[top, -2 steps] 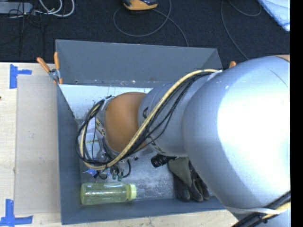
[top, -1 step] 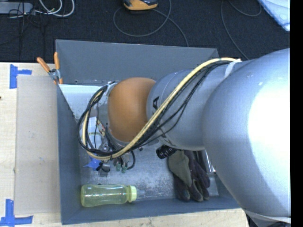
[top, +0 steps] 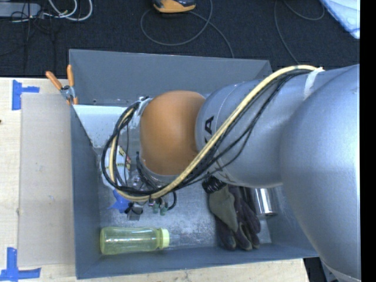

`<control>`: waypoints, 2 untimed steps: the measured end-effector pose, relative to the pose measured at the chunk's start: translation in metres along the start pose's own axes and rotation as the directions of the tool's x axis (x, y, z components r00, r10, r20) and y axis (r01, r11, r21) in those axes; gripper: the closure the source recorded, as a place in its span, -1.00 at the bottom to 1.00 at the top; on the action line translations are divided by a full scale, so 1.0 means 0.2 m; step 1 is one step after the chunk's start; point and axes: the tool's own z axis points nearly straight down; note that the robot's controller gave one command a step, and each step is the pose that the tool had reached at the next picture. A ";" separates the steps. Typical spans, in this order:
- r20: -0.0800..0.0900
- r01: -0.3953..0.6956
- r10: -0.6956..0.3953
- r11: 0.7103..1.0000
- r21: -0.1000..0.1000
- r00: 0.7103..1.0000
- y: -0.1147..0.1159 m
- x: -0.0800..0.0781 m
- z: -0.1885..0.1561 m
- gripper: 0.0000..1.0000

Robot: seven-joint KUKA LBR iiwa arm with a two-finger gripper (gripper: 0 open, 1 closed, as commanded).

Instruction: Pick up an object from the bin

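Note:
My gripper (top: 141, 187) is low in the left middle of the bin, mostly hidden under the arm's orange cover and cables. Right below it a small blue thing (top: 120, 204) pokes out on the bin floor, partly covered. A clear yellow-green plastic bottle (top: 134, 239) lies on its side along the front wall, a short way below the gripper and apart from it.
Dark olive and black gloves (top: 235, 219) lie in the front right of the bin, with a shiny metal cylinder (top: 264, 201) beside them. The arm covers the middle and right of the bin. Bare grey floor shows between the bottle and the gloves.

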 end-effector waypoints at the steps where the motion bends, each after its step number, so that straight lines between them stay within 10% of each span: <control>1: 0.001 -0.018 0.018 1.000 -0.002 1.000 0.05 -0.07 0.27 1.00; 2: -0.015 -0.002 0.002 1.000 0.008 1.000 0.02 -0.03 0.16 1.00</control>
